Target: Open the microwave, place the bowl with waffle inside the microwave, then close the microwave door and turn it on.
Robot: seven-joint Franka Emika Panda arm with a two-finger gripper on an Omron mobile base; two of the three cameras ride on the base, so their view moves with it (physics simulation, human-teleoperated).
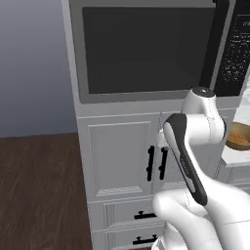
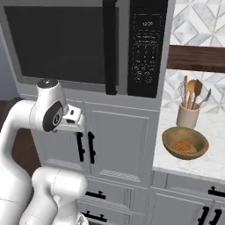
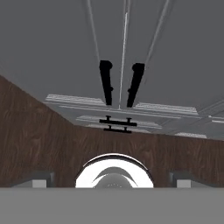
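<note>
The microwave (image 2: 88, 44) sits built into the grey cabinet column, its door (image 2: 61, 41) closed flat against the front, long side running across; the black bar handle (image 2: 110, 46) stands upright along the door's right edge, and the black keypad panel (image 2: 147, 46) lies just beyond it toward 3 o'clock. The panel carries a small lit display and rows of keys, too fine to read. In the right base view the bowl with waffle (image 2: 185, 143) rests on the pale counter (image 2: 211, 132) at 4 o'clock from the microwave, upright, mouth facing up, the gridded waffle lying flat inside; a beige crock (image 2: 188, 115) of wooden spoons stands just behind it at 12 o'clock. The left base view catches only a sliver of that bowl (image 1: 240, 136) at its right edge, behind the arm. The hand view looks down the lower cabinet doors (image 3: 122, 52), with their paired black handles (image 3: 106, 82) and a drawer pull (image 3: 117, 124) beneath, above wooden floor (image 3: 35, 131). The gripper (image 3: 109, 180) shows its tips at 7 and 5 o'clock, spread wide apart, holding nothing.
</note>
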